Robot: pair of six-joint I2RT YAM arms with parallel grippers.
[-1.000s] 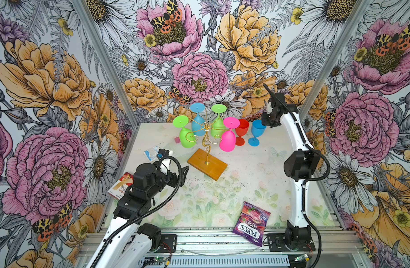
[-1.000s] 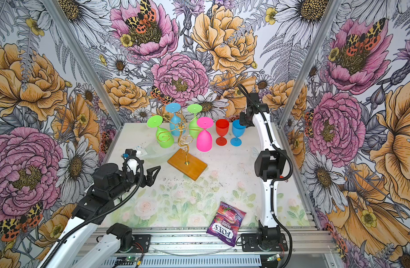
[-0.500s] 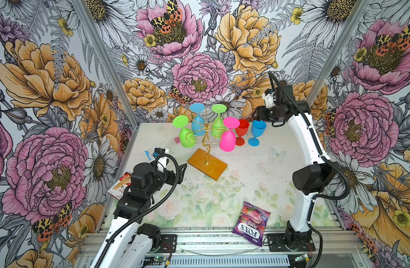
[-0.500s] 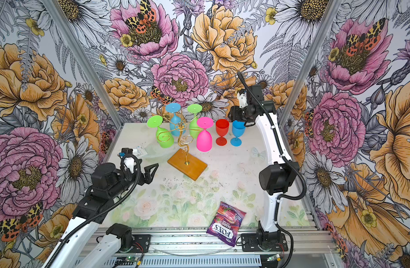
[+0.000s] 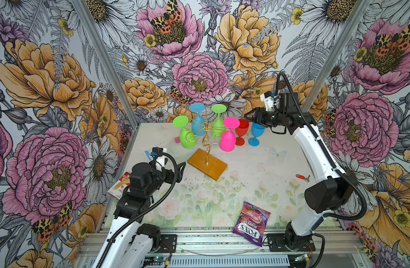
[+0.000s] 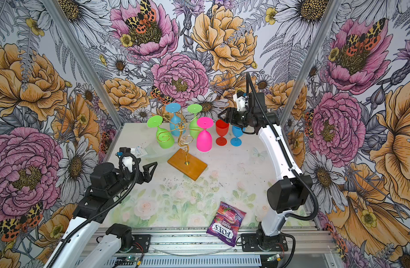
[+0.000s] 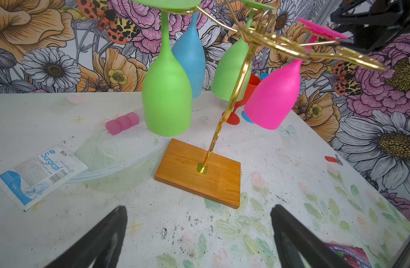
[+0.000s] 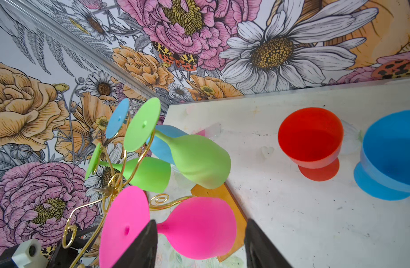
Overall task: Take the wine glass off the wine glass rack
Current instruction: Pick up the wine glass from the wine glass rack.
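Right gripper [image 5: 248, 115] aloft above red glass [image 5: 241, 130]

The left arm [image 5: 142, 179] is folded low, with its forearm near level and its wrist facing forward. The left gripper [image 5: 181, 169] has its jaws spread wide with nothing between them; both fingers [image 7: 102, 236] are clear of any contact. The right arm [image 5: 315, 150] reaches steeply up and forward, with its wrist turned toward the robot's left. The right gripper [image 5: 249, 115] is held high, jaws parted and empty.
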